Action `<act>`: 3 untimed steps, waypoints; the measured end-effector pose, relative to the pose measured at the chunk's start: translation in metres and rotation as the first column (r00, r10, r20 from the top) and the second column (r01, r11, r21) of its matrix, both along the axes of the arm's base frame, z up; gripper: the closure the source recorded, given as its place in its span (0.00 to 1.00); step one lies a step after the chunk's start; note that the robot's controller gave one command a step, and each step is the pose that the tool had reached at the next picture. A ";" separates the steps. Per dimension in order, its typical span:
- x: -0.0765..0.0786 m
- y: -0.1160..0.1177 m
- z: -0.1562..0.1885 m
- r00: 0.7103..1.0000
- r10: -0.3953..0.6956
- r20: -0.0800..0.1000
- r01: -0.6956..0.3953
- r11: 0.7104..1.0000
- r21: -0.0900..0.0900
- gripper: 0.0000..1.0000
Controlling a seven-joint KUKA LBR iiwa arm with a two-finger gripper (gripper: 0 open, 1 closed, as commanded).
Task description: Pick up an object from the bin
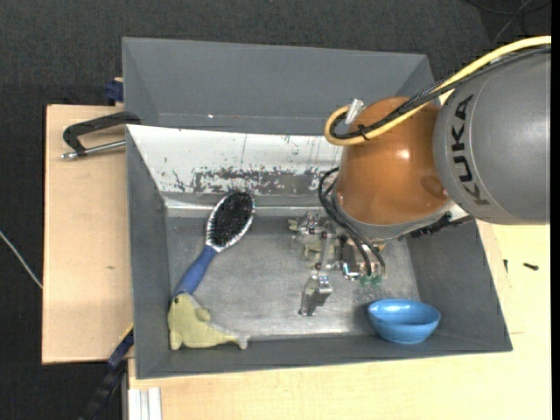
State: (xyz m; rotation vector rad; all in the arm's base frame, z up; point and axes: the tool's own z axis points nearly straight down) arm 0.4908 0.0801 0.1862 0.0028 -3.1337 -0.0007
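Note:
My gripper [310, 265] hangs over the middle of the bin floor, below the orange cover. It is open, one fingertip [312, 299] toward the near wall and the other toward the far wall, with bare floor between them. A hairbrush [219, 234] with a black bristle head and a blue handle lies slanted to its left, a hand's width away. A blue bowl [402, 319] sits upright at the near right corner, just right of the lower fingertip. A pale yellow soft toy [197, 326] lies in the near left corner, by the brush handle's end.
The arm and its orange cover with cables hang over the right half of the bin and hide the floor there. The far wall slopes up behind the brush head.

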 end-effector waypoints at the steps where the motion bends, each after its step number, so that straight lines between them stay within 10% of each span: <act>1: 0.027 -0.068 -0.068 0.993 -0.119 0.004 0.119 0.993 -0.002 0.00; 2: 0.088 -0.079 -0.106 0.987 0.155 0.029 -0.156 0.988 0.001 0.00; 3: 0.084 -0.081 -0.112 0.988 0.152 0.019 -0.152 0.988 0.001 1.00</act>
